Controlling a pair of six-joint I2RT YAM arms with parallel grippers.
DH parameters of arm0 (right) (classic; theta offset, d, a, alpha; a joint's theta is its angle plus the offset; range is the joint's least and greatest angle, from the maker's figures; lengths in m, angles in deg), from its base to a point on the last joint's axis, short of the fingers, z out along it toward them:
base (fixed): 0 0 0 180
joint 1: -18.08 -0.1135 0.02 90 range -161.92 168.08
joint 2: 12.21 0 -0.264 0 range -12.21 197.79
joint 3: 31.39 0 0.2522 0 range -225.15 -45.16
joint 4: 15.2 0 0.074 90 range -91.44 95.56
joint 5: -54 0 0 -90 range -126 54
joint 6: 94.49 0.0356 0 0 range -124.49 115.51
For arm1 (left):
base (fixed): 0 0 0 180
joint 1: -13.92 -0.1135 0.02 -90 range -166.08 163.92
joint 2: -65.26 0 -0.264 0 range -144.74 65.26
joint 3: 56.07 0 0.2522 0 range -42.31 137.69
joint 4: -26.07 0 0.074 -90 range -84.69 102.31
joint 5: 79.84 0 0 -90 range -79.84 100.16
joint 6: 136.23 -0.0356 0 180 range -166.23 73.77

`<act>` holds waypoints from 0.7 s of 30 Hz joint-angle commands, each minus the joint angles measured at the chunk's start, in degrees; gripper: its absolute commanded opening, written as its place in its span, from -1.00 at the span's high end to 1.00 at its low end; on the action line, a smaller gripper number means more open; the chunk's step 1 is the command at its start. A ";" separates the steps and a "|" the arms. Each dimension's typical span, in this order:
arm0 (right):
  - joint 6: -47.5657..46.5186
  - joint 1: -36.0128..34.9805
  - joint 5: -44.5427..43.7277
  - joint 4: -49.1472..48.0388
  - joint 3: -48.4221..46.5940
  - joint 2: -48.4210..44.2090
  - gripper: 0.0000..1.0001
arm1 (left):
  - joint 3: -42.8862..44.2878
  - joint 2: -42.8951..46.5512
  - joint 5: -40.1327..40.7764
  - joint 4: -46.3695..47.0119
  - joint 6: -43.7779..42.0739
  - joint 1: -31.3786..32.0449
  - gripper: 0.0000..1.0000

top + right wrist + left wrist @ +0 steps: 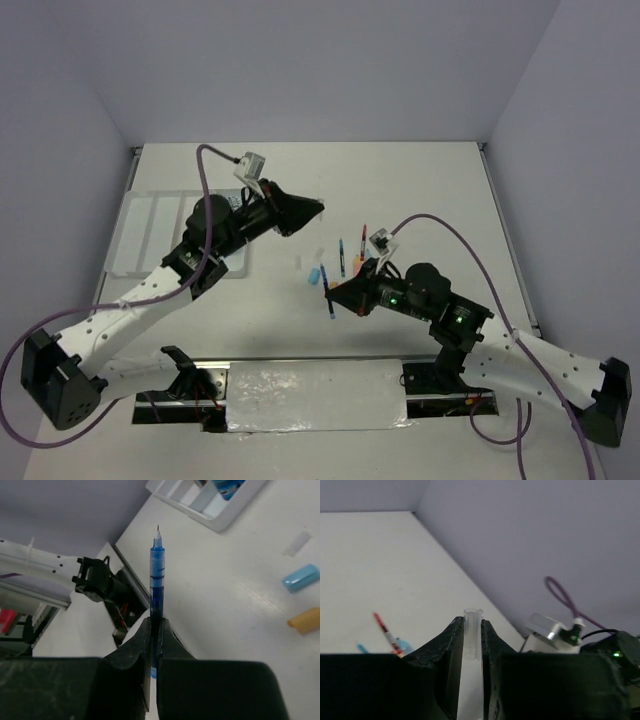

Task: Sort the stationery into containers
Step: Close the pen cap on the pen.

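Note:
My left gripper (316, 208) is raised above the table's middle and is shut on a short clear piece (471, 630), which stands up between the pads (455, 635). My right gripper (337, 291) is shut on a thin blue pen (328, 293). In the right wrist view the pen (157, 575) sticks out past the fingertips. The white divided tray (150, 228) lies at the left. It also shows in the right wrist view (212, 517), with a blue-white roll (227, 486) in it. On the table lie a light-blue piece (314, 274), a clear piece (300, 262), another blue pen (342, 257) and a red pen (364, 238).
The right wrist view shows the light-blue piece (300, 577), an orange piece (304, 620) and the clear piece (299, 544) on the table. A metal rail with foil (315, 392) runs along the near edge. Purple walls enclose the table on three sides.

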 commanded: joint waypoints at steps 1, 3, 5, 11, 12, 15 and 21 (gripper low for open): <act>5.40 -9.45 -13.64 -15.41 0.47 2.94 1.00 | -9.56 6.43 3.72 16.60 9.05 2.92 1.00; 5.15 -12.45 -19.27 -15.77 -0.67 5.14 1.00 | -13.79 9.70 4.34 19.95 10.11 4.41 1.00; 4.18 -15.54 -22.35 -15.95 -2.16 6.29 1.00 | -15.65 14.10 6.00 20.49 10.29 5.30 1.00; 3.04 -19.41 -25.35 -17.01 -4.89 9.28 1.00 | -19.96 21.93 6.63 20.85 8.01 7.49 1.00; 2.77 -19.76 -25.35 -17.27 -5.24 9.98 1.00 | -20.23 22.54 6.54 20.58 7.65 7.58 1.00; 1.98 -21.25 -25.70 -17.88 -6.82 10.60 1.00 | -21.10 24.83 7.24 20.31 6.78 7.76 1.00; -0.13 -22.05 -24.83 -18.67 -9.28 12.09 1.00 | -21.37 25.01 8.03 18.64 6.68 7.76 1.00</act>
